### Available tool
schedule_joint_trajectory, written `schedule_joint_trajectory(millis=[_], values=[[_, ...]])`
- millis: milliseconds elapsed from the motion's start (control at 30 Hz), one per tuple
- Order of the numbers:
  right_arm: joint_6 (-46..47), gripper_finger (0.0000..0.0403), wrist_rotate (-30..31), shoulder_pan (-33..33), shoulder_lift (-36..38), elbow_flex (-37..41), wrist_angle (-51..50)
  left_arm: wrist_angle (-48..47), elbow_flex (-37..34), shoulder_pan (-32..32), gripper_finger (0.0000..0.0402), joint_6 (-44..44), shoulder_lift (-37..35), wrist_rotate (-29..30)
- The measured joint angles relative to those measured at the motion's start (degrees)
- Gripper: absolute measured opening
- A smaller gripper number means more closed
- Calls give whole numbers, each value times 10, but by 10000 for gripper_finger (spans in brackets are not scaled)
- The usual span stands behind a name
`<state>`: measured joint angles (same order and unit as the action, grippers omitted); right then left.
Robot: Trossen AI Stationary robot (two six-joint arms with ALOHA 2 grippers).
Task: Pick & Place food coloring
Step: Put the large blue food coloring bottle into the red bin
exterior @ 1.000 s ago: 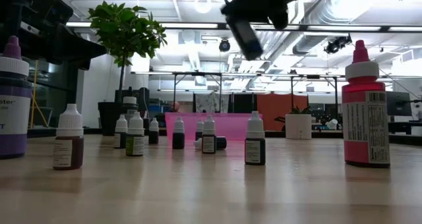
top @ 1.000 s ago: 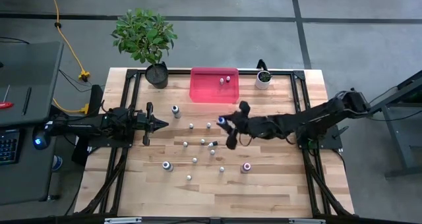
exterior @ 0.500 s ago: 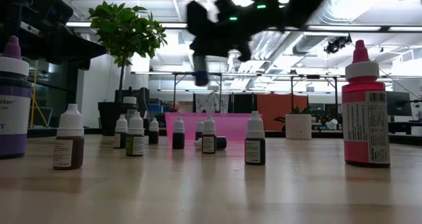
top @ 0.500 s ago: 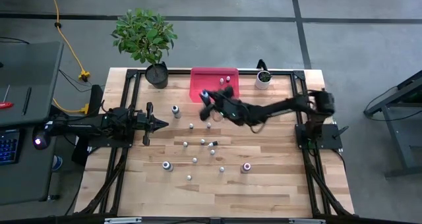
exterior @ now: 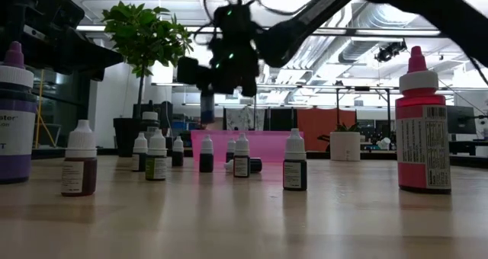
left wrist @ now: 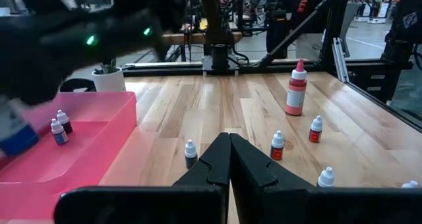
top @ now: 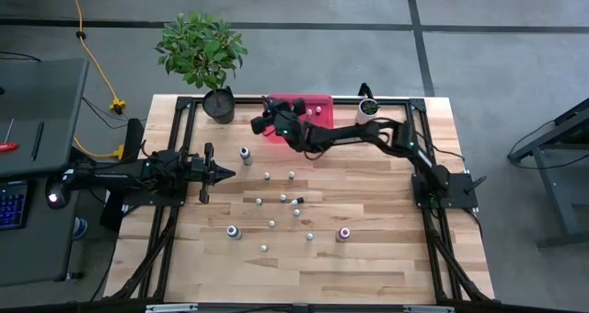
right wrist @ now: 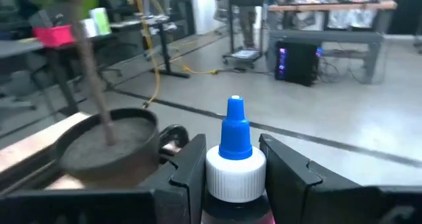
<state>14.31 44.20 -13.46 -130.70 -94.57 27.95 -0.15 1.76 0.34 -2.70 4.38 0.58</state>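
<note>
Blue-tipped bottle [right wrist: 235, 159]: it sits upright between the two dark fingers [right wrist: 190, 163] of the right gripper [top: 269, 121], up in the air over the left end of the pink tray [top: 318, 131]. It is held high so it can pass over the tray wall.
Right gripper: it pinches the bottle at the white cap, one finger on each side, so the bottle cannot tip. The arm reaches far across the table to get there.
Pink tray: it lies at the back edge of the table, between the black plant pot [top: 219, 104] and the small white pot [top: 367, 110]. Two little bottles [left wrist: 59, 127] already stand inside, so this looks like the drop place.
Other bottles: many tiny ones stand apart on the wooden table [top: 368, 249], with a red bottle [exterior: 422, 129] and a purple bottle [exterior: 15, 122] near the front. They wait their turn.
Left gripper [left wrist: 229, 159]: its fingers are pressed together. It waits low at the left side, holding nothing.
</note>
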Motion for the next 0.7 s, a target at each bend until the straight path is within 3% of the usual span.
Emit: schedule_joint_trajectory(millis=[167, 400, 700], values=[[38, 113, 38, -10, -43, -46, -23, 0, 0, 0, 0, 0, 0, 0], [141, 113, 87, -21, -54, -46, -66, 1, 0, 0, 0, 0, 0, -24], [77, 113, 85, -27, -56, -46, -73, -9, 1, 0, 0, 0, 0, -17]])
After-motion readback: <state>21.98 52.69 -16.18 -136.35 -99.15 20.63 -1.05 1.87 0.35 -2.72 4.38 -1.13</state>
